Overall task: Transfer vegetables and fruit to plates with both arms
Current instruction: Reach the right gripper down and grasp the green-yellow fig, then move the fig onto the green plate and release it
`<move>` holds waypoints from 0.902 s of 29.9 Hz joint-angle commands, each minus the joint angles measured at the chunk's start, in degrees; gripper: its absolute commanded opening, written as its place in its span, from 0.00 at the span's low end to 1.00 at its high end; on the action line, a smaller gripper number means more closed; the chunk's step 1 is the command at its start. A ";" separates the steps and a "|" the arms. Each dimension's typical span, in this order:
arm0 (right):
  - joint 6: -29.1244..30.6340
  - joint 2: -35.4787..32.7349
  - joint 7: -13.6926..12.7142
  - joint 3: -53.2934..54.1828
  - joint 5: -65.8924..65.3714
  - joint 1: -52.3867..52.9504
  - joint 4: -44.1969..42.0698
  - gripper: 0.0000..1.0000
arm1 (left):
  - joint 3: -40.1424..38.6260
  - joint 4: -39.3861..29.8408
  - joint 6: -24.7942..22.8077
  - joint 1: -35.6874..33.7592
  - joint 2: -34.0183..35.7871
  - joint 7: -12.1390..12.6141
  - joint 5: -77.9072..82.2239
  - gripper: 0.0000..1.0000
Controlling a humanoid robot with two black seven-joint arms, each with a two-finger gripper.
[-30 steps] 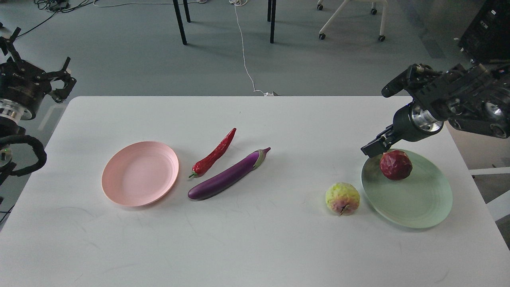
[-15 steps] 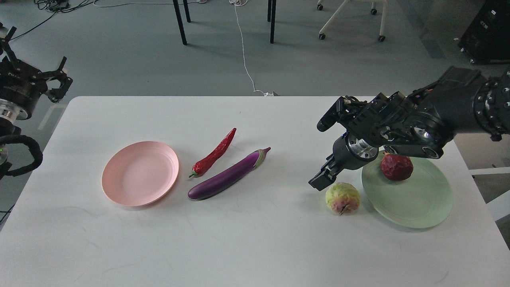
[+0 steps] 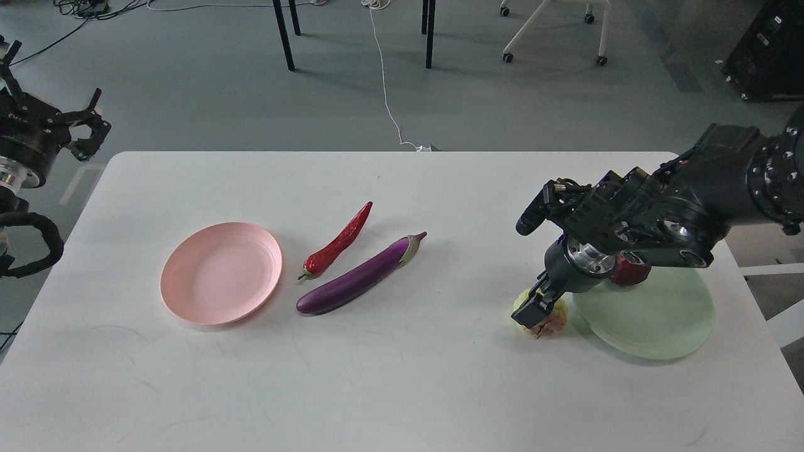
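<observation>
The yellow-green fruit (image 3: 554, 319) lies on the white table (image 3: 402, 389) just left of the pale green plate (image 3: 659, 320). My right gripper (image 3: 534, 309) is down on the fruit and covers most of it; its fingers are too dark to tell apart. The dark red pomegranate (image 3: 632, 274) rests on the green plate, mostly hidden behind my right wrist. The purple eggplant (image 3: 358, 277) and the red chili pepper (image 3: 338, 242) lie side by side mid-table. The pale pink plate (image 3: 220, 273) is bare. My left gripper (image 3: 88, 129) is open and empty beyond the table's far left corner.
Black table legs (image 3: 284, 34) and a white cable (image 3: 384, 75) are on the floor behind the table. A white wheeled chair base (image 3: 553, 31) stands at the back right. A dark cabinet (image 3: 776, 44) is at the far right.
My right gripper has moved left from the pomegranate on the green plate and come down onto the yellow-green fruit. The left arm drew back slightly to the left.
</observation>
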 commanded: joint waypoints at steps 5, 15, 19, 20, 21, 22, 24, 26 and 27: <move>0.00 -0.53 0.02 0.35 0.06 1.14 0.15 0.55 | 0.00 -0.07 0.07 0.80 0.27 0.00 0.00 0.98; 0.00 -12.03 -0.07 -0.53 -10.03 5.37 2.78 0.56 | -0.09 -0.07 0.07 0.80 0.80 -0.09 0.00 0.98; 0.00 -16.70 -0.07 -1.67 -12.24 5.37 4.19 0.60 | -0.09 -0.07 0.07 0.80 0.80 -0.09 -0.09 0.98; 0.00 -17.49 -0.07 -2.19 -12.24 5.28 4.54 0.60 | -0.09 -0.07 -0.02 0.88 0.80 -0.09 -0.01 0.98; 0.00 -18.11 -0.07 -2.55 -12.33 5.28 4.89 0.61 | -0.09 -0.07 -0.02 0.88 0.80 -0.09 0.00 0.98; 0.00 -18.46 -0.07 -2.64 -12.25 5.19 5.07 0.64 | -0.09 -0.07 -0.02 0.88 0.80 -0.09 0.00 0.98; 0.00 -19.25 -0.07 -2.64 -12.25 4.40 5.07 0.72 | 0.00 -0.07 0.07 0.80 0.80 -0.09 0.00 0.98; -0.09 -19.61 -0.24 -2.64 -12.16 4.05 5.07 0.83 | 0.00 -0.07 0.07 0.80 0.80 0.00 0.00 0.98; -0.09 -19.69 -0.42 -2.29 -11.98 3.79 4.98 0.92 | 0.00 -0.07 0.16 0.80 0.80 0.00 0.00 0.98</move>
